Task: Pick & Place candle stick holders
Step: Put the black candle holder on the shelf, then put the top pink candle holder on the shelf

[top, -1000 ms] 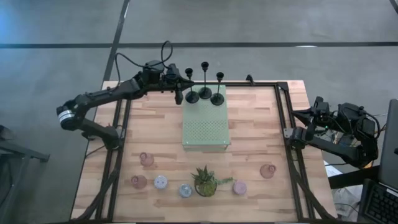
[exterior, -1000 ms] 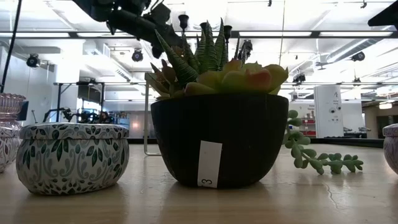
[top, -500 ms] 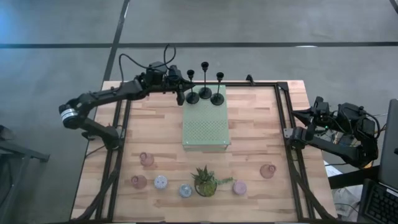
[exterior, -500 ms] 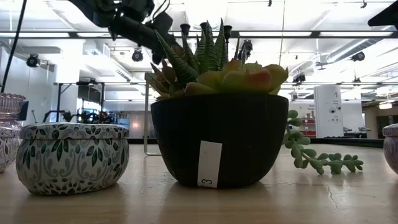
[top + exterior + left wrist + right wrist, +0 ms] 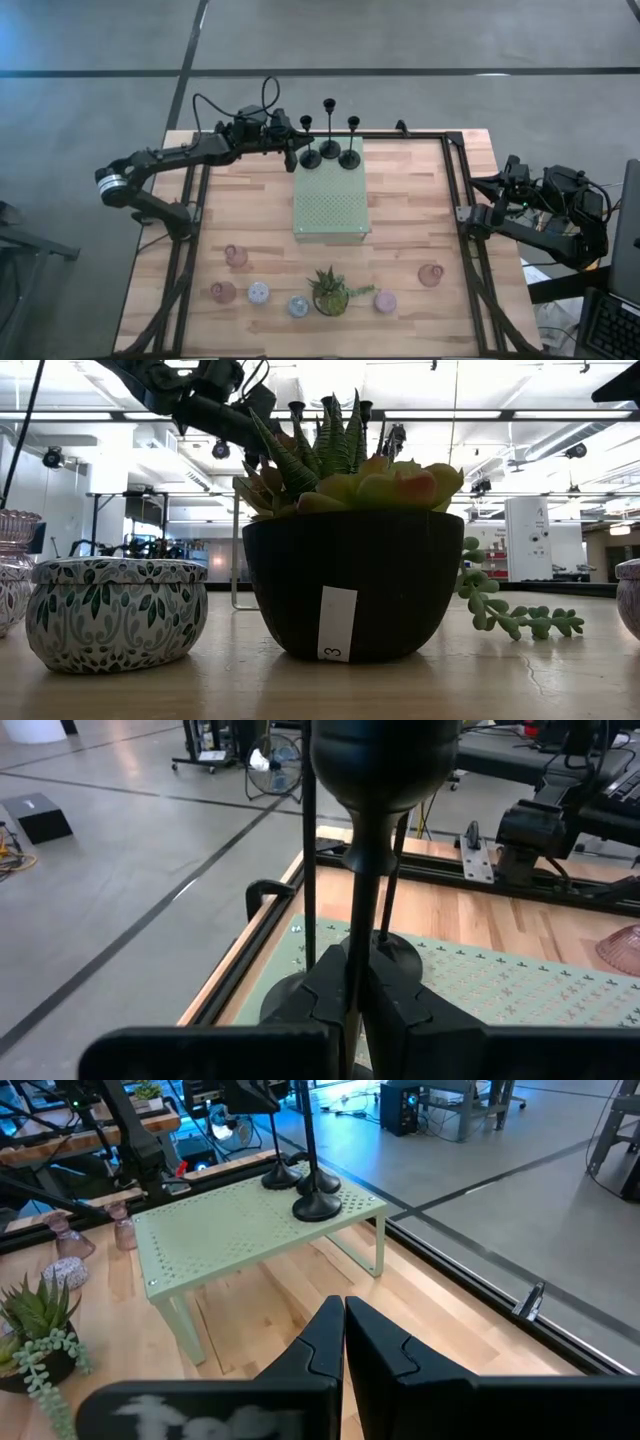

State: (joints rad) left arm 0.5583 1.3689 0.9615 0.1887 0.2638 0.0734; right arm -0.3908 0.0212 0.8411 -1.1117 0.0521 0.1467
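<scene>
The left gripper (image 5: 290, 147) is seen at the mat's (image 5: 331, 200) far-left corner, its fingers pressed together around the upright stem of the left-most black candle stick (image 5: 367, 870), whose round base sits on the mat. The stick's long axis stands vertical, with two more sticks (image 5: 340, 152) lying toward three o'clock from it. The right gripper (image 5: 343, 1342), pressed shut and empty, waits well apart at the table's right edge.

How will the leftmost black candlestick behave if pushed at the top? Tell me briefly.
Likely tips easily: the leftmost black candlestick has a tall slim stem on a small round base. Probably rigid, since the stem stands straight. Falling, it could hit the two neighbouring candlesticks on the green perforated stand.
</scene>
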